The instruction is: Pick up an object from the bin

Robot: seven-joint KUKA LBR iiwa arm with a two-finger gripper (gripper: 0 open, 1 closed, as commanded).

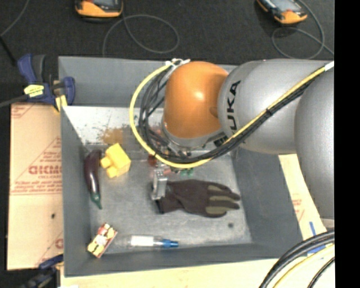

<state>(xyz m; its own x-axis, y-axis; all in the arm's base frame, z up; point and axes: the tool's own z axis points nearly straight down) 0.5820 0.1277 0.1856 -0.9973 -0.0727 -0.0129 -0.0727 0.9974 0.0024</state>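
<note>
Now | fingers (159,188) at dark glove (199,198) cuff, opening cannot tell | yellow block (116,160) nearby

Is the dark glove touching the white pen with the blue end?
Apart. The camera view shows bare grey bin floor between the dark glove and the white pen.

This looks like a robotics laboratory. A large grey KUKA arm (270,107) with an orange cover and bundled wires reaches over a grey metal bin (73,169). Behind the bin is a black floor (225,34). At 12 o'clock, thin cables (152,34) lie in loops near two orange-and-black devices (98,7).
</note>
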